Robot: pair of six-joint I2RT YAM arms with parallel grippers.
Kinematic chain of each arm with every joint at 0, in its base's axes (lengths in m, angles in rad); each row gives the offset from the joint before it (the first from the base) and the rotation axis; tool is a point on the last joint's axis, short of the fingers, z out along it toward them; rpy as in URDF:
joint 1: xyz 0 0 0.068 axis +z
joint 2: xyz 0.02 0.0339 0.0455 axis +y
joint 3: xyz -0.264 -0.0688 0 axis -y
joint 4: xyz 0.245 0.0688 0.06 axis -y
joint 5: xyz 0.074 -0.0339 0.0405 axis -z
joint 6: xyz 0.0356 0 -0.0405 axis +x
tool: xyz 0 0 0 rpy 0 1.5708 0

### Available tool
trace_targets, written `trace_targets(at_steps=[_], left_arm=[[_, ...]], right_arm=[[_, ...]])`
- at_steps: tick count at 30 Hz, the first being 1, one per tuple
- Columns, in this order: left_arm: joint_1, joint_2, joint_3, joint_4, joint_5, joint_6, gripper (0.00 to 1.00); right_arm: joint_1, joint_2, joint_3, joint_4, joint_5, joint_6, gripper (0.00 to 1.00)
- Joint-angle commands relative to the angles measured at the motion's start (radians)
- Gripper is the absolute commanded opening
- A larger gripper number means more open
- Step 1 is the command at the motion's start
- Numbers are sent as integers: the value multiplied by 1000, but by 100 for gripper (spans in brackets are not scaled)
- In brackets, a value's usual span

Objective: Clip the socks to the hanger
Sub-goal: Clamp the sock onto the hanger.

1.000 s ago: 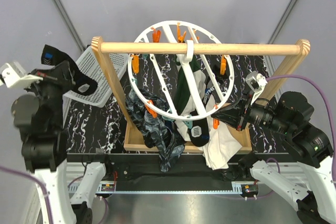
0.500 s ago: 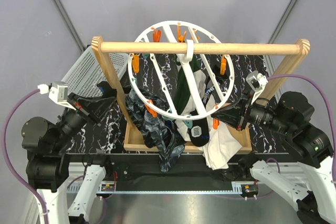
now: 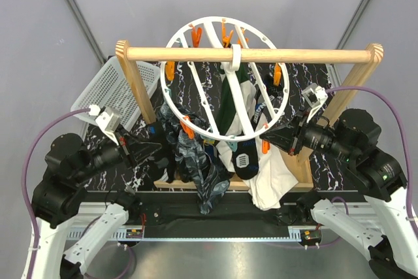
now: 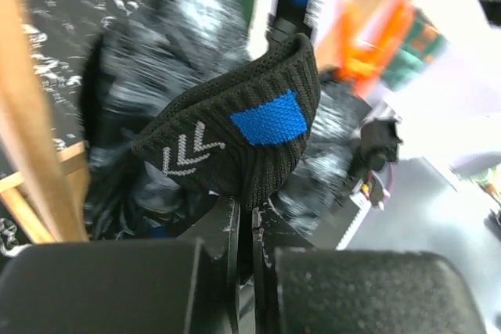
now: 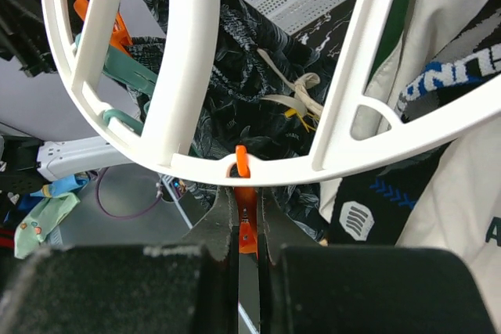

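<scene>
Holding entry, left pincer (image 4: 243, 220): pressed together on a black ribbed sock (image 4: 243, 142) with a blue square patch and white chevrons, its cuff folded over just above my fingertips.

Right pincer (image 5: 246, 220): closed on an orange peg (image 5: 245, 232) hanging from the lower rim of the hanger (image 5: 168, 115), a round white ring with crossing spokes.

Surroundings: the hanger hooks over a wooden rail (image 3: 294, 55) above the black marbled tabletop (image 3: 297, 76). A mottled teal-grey sock (image 3: 196, 161), a dark green sock (image 3: 228, 106) and a white cloth (image 3: 271, 178) hang beneath the ring. A white mesh basket (image 3: 111, 86) sits at far left.

Obstruction: the frame's left upright (image 4: 35, 138) stands beside my held sock, and the mottled sock hangs between it and the ring.
</scene>
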State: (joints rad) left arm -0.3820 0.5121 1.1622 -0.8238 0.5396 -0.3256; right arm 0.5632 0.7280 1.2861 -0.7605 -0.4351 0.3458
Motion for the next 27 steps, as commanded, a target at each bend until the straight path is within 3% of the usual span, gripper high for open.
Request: trace_targets(at_steps=[1,7,12,19,23,27], left_arm=[[-57,-23,-11,49,68,33,0],[-167,-40,-58,87,161,57,0],[-181,-35,-102,190,266,-7,0],[-187,-11,-159,357,302,-96,0],[-242,16,-144,344,213,-72,0],[-391,57,-182,416,98,-83,0]], right_arm=[[1,21,-31,-5,102,15,0],[1,2,-67,4,124,59,0],[1,1,-67,32,119,94,0],[1,13,-42,20,136,105,0],[1,28,-39,21,134,104,0],[1,40,-47,47,128,108,0]])
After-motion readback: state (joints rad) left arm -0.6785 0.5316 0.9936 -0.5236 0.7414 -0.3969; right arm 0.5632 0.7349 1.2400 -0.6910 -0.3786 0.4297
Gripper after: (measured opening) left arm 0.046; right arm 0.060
